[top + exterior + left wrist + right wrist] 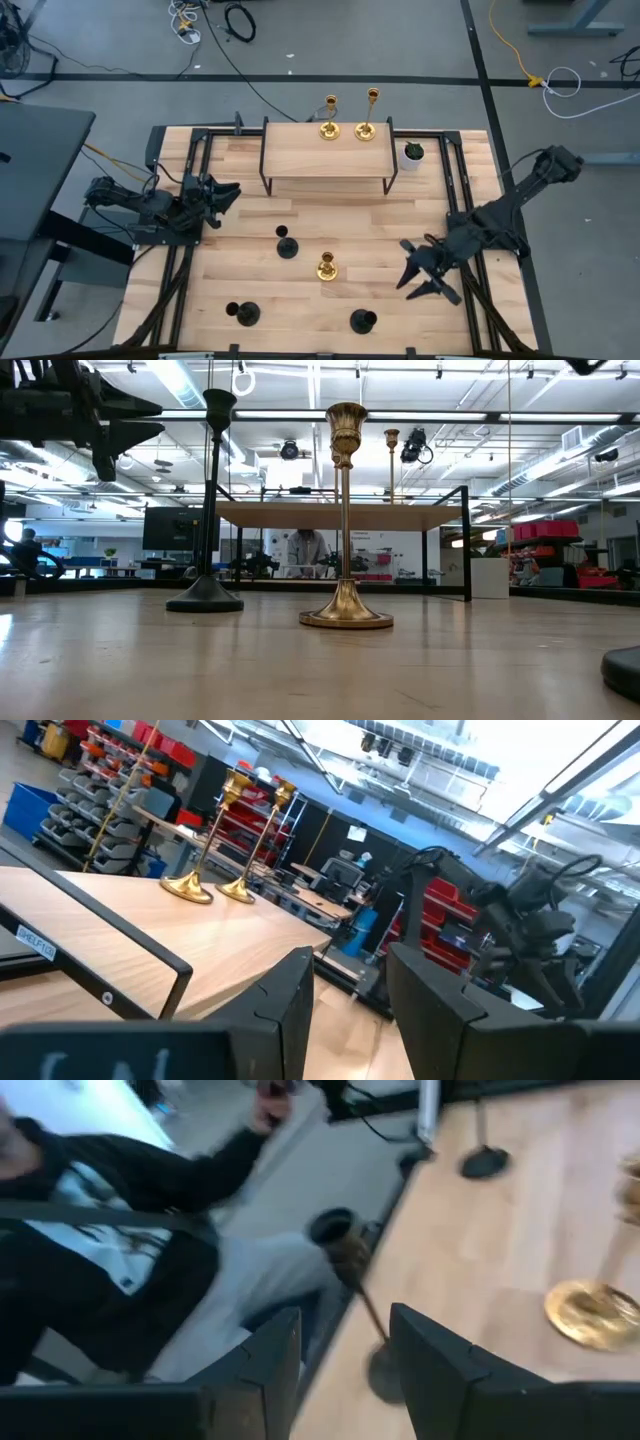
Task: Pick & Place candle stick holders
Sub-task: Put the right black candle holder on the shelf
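Right gripper [425, 268]: your fingers stand apart, clamped on nothing, above the table's [300, 300] right side.
Gold holder [327, 266]: upright mid-table, well apart to that gripper's left.
Black holders: three upright, [287, 243], [244, 313], [363, 321].
Shelf [300, 160]: two gold holders [330, 118] [368, 115] stand upright.
Left gripper [222, 192]: apart, empty, at the left edge.
Writing: "SHELF" on the shelf's frame.
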### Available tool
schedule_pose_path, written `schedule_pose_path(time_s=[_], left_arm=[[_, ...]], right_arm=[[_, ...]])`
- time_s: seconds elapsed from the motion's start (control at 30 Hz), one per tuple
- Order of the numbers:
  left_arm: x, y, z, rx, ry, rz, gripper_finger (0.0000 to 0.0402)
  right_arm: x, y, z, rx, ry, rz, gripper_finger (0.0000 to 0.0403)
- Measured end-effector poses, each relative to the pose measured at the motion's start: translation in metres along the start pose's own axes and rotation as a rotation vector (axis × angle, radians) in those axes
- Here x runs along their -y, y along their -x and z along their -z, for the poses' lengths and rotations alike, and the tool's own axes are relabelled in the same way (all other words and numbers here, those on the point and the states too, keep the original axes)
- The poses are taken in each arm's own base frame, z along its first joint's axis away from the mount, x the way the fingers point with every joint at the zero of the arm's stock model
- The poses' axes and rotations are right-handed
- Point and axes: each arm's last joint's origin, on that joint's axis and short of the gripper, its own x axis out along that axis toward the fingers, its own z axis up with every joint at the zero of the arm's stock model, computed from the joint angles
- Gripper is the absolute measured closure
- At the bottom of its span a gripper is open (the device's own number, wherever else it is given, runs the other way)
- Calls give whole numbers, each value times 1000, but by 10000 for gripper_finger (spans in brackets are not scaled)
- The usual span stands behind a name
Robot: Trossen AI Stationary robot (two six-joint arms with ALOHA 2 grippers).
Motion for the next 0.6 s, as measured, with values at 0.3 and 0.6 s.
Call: schedule_pose_path(time_s=[0.3, 0.6], left_arm=[[0, 0, 0, -2, -3, -3, 271], [0, 0, 0, -2, -5, -4, 271]], right_arm=[[6, -23, 43, 129, 135, 68, 248], [14, -55, 62, 86, 140, 68, 248]])
